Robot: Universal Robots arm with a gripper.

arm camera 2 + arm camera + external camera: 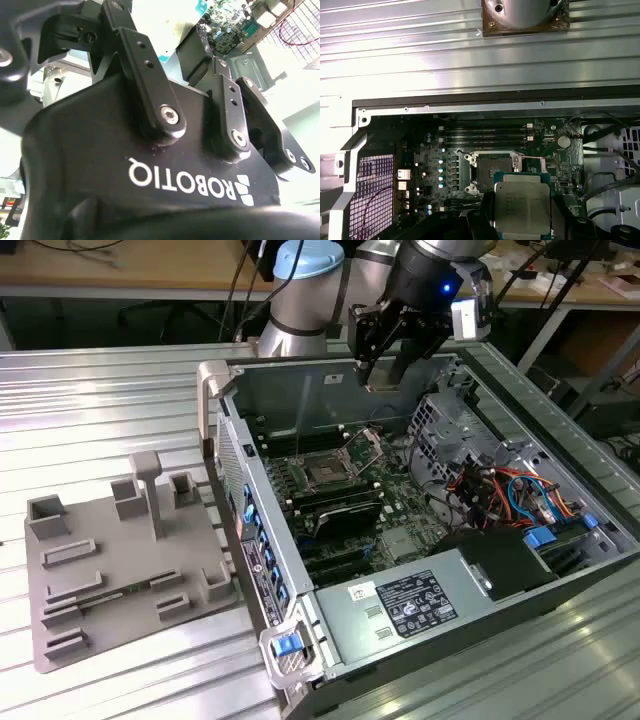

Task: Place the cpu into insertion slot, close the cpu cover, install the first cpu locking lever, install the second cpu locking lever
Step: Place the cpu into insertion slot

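Ribbed metal desk (100, 390), open computer case (300, 390); gripper (385, 375), frame upper centre, pinches cpu (522, 210); insertion slot (492, 170) empty. Step one; seating probably needs square alignment.

In the exterior view the arm (300, 300) is cut off by the top edge of the frame, and what sits in the grip of the tool (385, 365) is too small to tell. In the first wrist view the cpu (522, 206), clamped in the tool, runs past the picture's edge and hides part of the socket (487, 165). In the second wrist view the tool's body hides most of the motherboard (235, 20).
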